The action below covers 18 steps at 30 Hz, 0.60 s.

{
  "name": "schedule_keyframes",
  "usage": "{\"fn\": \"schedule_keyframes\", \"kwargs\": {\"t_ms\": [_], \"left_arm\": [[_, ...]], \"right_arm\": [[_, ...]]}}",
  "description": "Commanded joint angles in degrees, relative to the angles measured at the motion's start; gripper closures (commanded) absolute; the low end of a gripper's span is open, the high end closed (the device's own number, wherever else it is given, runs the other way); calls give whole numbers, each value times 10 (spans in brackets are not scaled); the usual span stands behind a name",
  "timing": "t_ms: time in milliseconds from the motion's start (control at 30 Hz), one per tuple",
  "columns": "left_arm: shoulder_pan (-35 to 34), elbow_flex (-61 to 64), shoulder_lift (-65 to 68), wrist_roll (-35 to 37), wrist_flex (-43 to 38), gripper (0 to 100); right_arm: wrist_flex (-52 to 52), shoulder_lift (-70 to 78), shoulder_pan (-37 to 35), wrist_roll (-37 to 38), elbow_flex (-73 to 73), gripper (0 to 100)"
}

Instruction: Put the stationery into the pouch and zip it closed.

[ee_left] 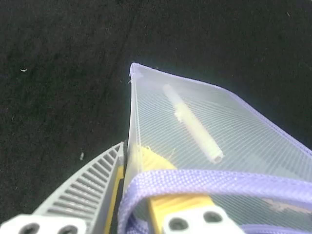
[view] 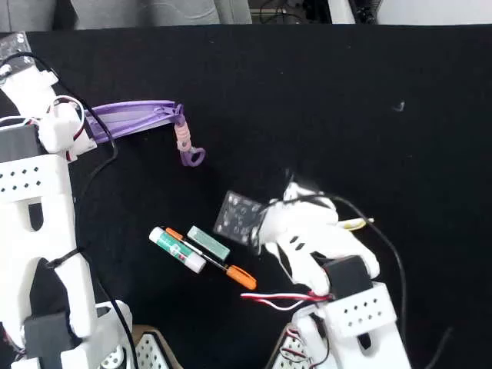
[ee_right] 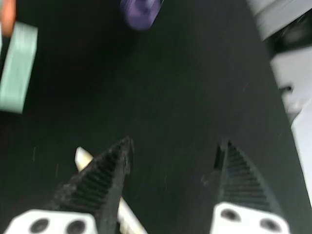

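Two arms stand at a black worktop [view: 346, 100]. The pouch [view: 131, 119], the largest of the task's things, lies toward ten o'clock in the high view. It has translucent ribbed walls and purple zip tape, and its mouth is open. The left pincer [ee_left: 127, 153] pinches the pouch's wall, one finger inside and one outside. A pale stick [ee_left: 192, 122] lies within the pouch. The right pincer [ee_right: 173, 144] hangs spread above bare worktop, with a second pale stick [ee_right: 83, 157] partly under one finger. Toward seven o'clock from the worktop's middle, three loose pieces lie bunched together: an orange pen [view: 238, 274], a white glue stick [view: 178, 250] whose green label is too small to read, and a green eraser [view: 209, 242]. A pink-and-purple charm [view: 186, 146] dangles at the pouch's three-o'clock end.
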Motion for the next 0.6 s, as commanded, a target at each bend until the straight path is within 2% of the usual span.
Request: {"fn": "schedule_keyframes", "kwargs": {"t_ms": [0,133,333,567], "left_arm": [[-5,-1,-1,-4,-15,971],[-5,-1,-1,-4,-13,971],[-4,0,-1,-4,-11,971],[-3,0,-1,-4,-11,971]], "right_arm": [[6,7,46,146,58,737],[8,7,56,200,98,737],[9,8,56,237,138,738],[6,15,55,242,150,738]]}}
